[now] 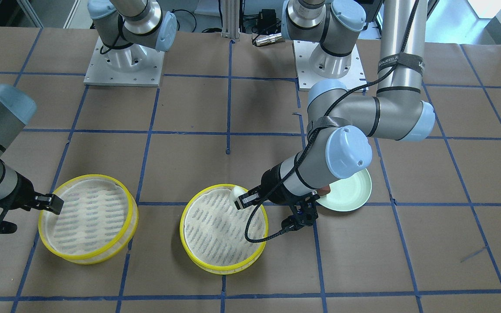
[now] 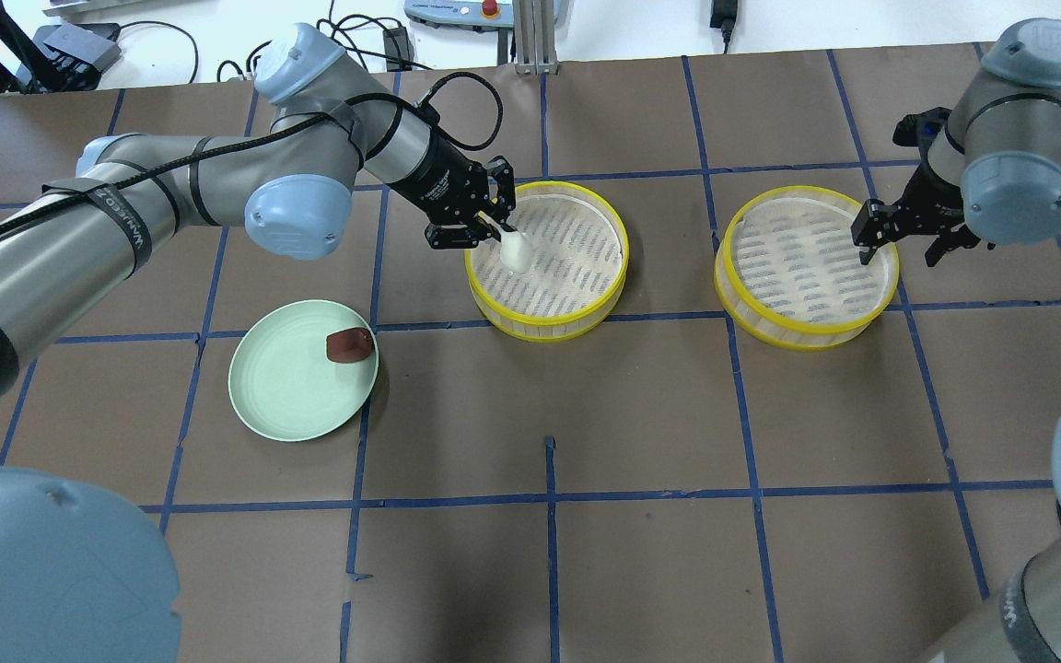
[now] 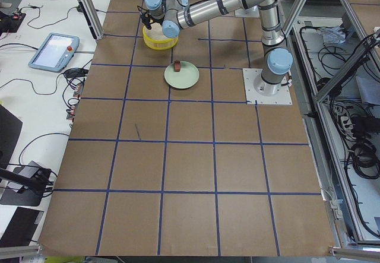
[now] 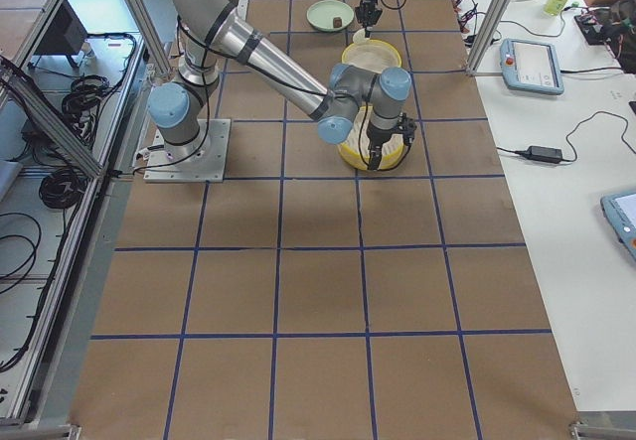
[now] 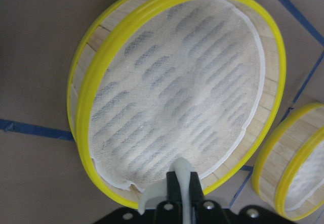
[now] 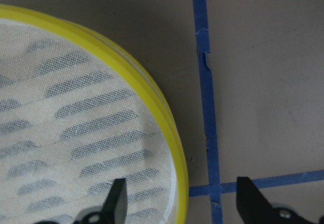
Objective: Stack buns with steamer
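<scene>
My left gripper point(image 2: 500, 234) is shut on the white bun point(image 2: 515, 250) and holds it over the near-left rim of the middle yellow-rimmed steamer tray point(image 2: 577, 276). The left wrist view shows the bun point(image 5: 183, 176) at the tray's rim point(image 5: 96, 77). The reddish-brown bun point(image 2: 349, 344) lies on the green plate point(image 2: 286, 387), to the left of that tray. My right gripper point(image 2: 899, 241) is open and empty. In the right wrist view its fingers point(image 6: 117, 199) straddle the right-hand rim of the second steamer tray point(image 2: 798, 276), one inside and one outside.
The table is brown paper with a blue tape grid. The two trays stand side by side with a gap between them. Both arm bases point(image 1: 124, 61) are bolted at the robot's side. Cables and devices lie beyond the table's far edge point(image 2: 457, 14).
</scene>
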`<state>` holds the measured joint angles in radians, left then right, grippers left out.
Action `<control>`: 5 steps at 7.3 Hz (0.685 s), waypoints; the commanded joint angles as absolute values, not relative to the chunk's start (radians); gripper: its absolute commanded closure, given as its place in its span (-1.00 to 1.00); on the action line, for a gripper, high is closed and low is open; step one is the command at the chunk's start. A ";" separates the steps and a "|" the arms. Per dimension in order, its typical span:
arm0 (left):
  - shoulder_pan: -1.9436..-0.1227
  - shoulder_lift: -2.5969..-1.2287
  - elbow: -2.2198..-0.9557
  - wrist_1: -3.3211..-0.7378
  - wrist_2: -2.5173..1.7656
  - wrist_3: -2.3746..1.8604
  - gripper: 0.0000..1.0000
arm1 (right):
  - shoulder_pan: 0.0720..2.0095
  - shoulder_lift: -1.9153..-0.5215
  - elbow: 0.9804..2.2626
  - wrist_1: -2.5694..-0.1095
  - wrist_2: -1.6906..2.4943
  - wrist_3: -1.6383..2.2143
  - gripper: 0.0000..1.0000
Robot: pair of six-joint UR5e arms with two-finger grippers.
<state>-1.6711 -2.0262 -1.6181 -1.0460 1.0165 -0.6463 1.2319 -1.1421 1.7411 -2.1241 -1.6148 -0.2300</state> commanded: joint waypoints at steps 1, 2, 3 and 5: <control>-1.672 -2.028 -1.617 -1.045 1.017 -0.670 -1.00 | 1.232 -1.140 1.741 -2.126 -1.614 -0.232 0.66; -1.672 -2.028 -1.609 -1.045 1.019 -0.666 -1.00 | 1.232 -1.140 1.741 -2.128 -1.615 -0.233 0.90; -1.671 -2.010 -1.621 -1.037 1.061 -0.623 -0.99 | 1.232 -1.141 1.737 -2.143 -1.615 -0.241 0.94; -1.660 -1.984 -1.643 -1.113 1.420 -0.274 -1.00 | 1.230 -1.155 1.685 -2.132 -1.615 -0.287 0.97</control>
<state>-1.6661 -1.9982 -1.6286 -1.0646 1.2262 -0.4495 1.2308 -1.1483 1.7191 -2.1409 -1.6152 -0.2701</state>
